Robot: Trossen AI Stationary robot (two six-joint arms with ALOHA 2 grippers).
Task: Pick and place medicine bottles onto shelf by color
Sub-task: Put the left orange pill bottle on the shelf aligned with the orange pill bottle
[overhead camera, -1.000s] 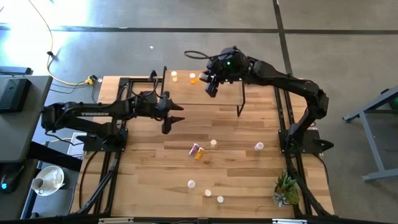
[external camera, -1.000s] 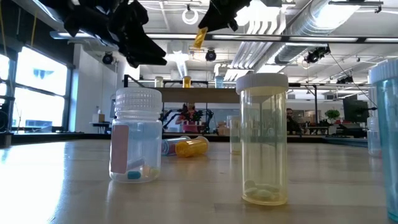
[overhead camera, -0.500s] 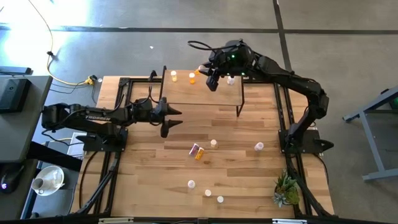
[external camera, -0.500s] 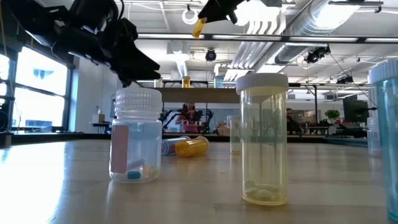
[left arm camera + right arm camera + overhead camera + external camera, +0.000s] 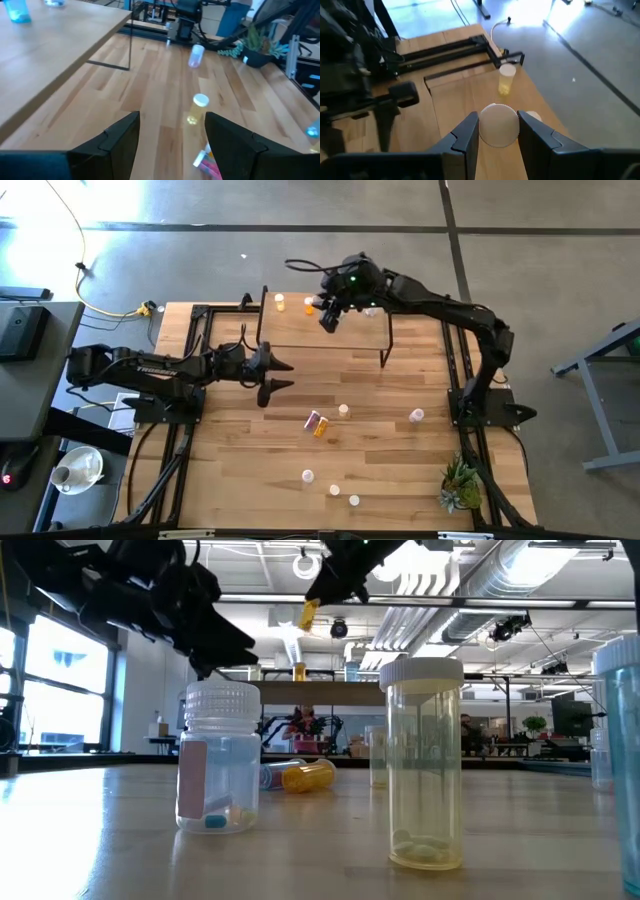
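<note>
R tool (image 5: 326, 318) clenched on orange bottle (image 5: 309, 613) above shelf (image 5: 330, 335); L tool (image 5: 277, 372) released over desk (image 5: 380, 440), holding nil

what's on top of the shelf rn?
Two small bottles stand near the far left corner of the shelf: a yellowish bottle and an orange bottle. The right gripper hovers above holding a white-capped bottle, hiding the board beneath it.

Right gripper (image 5: 327, 317) clamped; left gripper (image 5: 280, 374) agape.
</note>
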